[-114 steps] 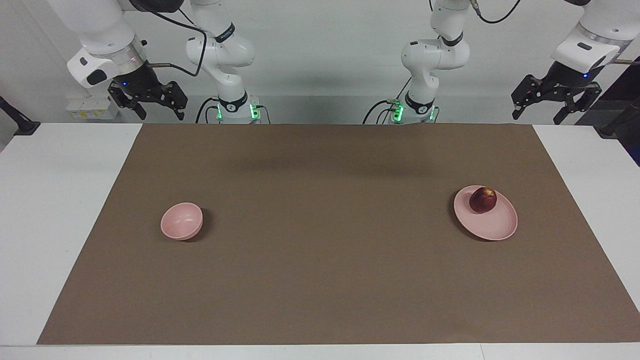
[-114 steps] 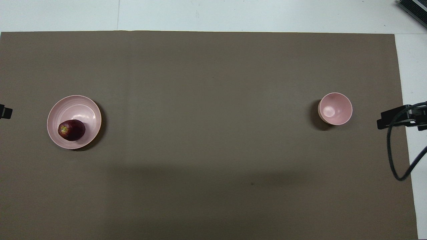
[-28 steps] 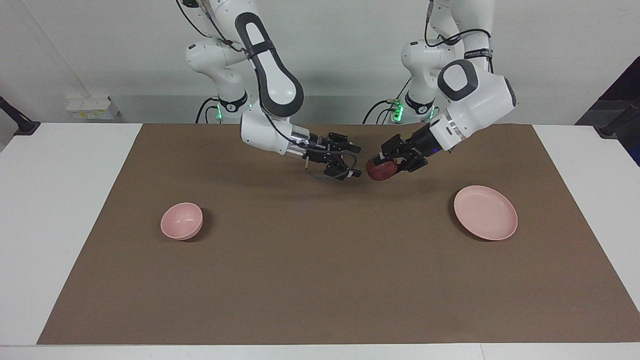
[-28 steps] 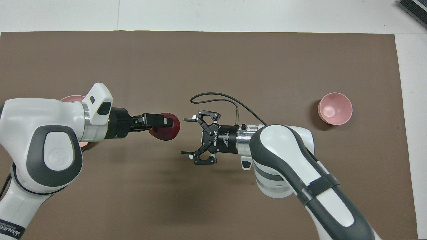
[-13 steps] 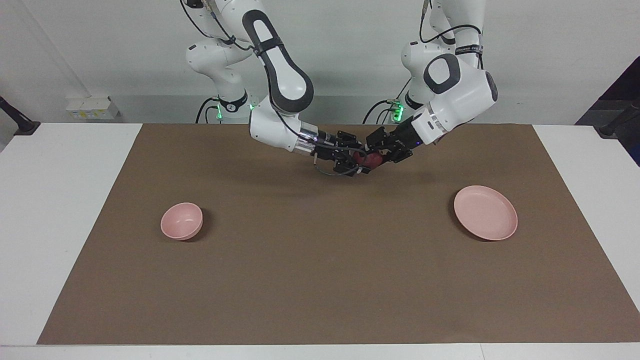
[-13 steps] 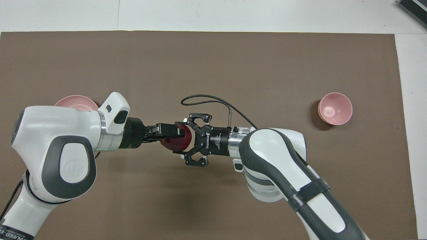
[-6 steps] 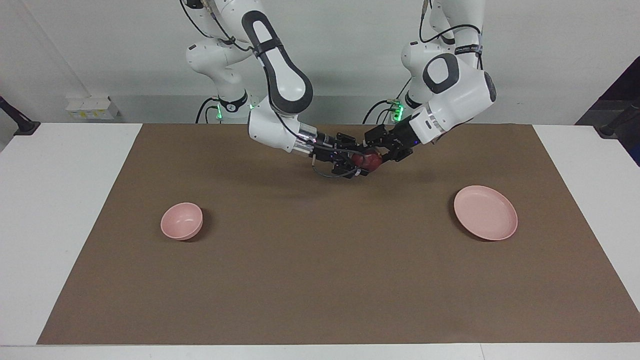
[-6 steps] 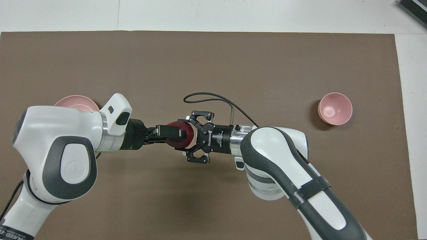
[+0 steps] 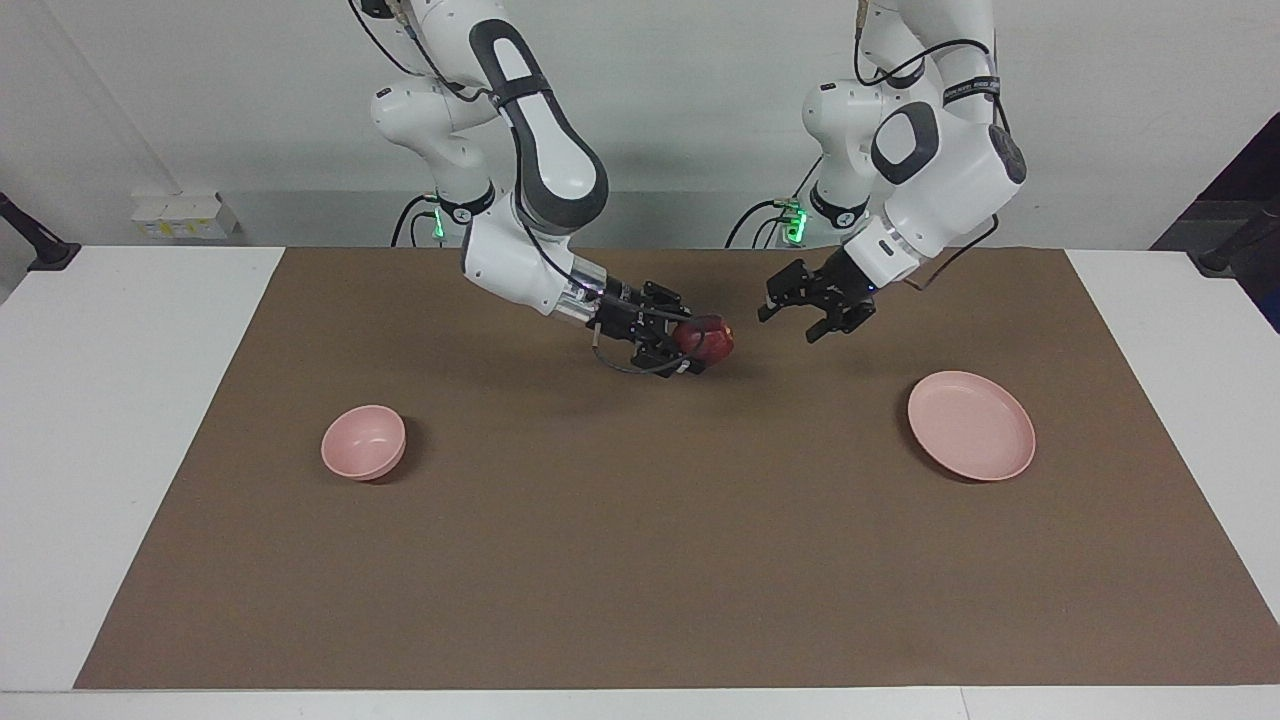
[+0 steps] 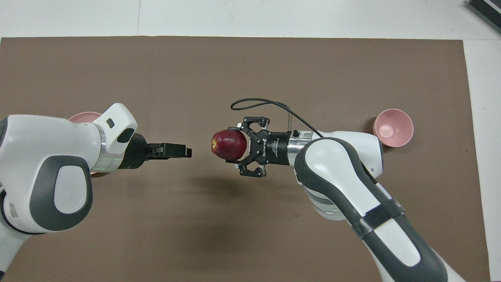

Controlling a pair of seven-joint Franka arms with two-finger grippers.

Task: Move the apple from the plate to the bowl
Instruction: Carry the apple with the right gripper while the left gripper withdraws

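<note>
Above the middle of the brown mat (image 9: pixel 640 560), the right end effector (image 9: pixel 700 345) carries the apple (image 9: pixel 705 338) clear of the surface (image 9: pixel 130 420), fingers clenched around the fruit's sides so that its yellowish end points toward the left arm's end of the surface. The step in hand, as I judge it, is the carry to the bowl (image 9: pixel 364 441), which sits on the mat toward the right arm's end and is well apart from the fruit. To do it well, the arm should keep the apple high enough to clear the bowl's rim, bring it squarely over the opening, lower it until it is just inside, and only then let go; dropped from height, a round fruit could bounce out or tip so small a bowl. The left end effector (image 9: pixel 822 318) hangs over the mat between the apple and the plate (image 9: pixel 975 440), fingers spread wide, grasping nothing and touching nothing. The plate lies bare toward the left arm's end.
</note>
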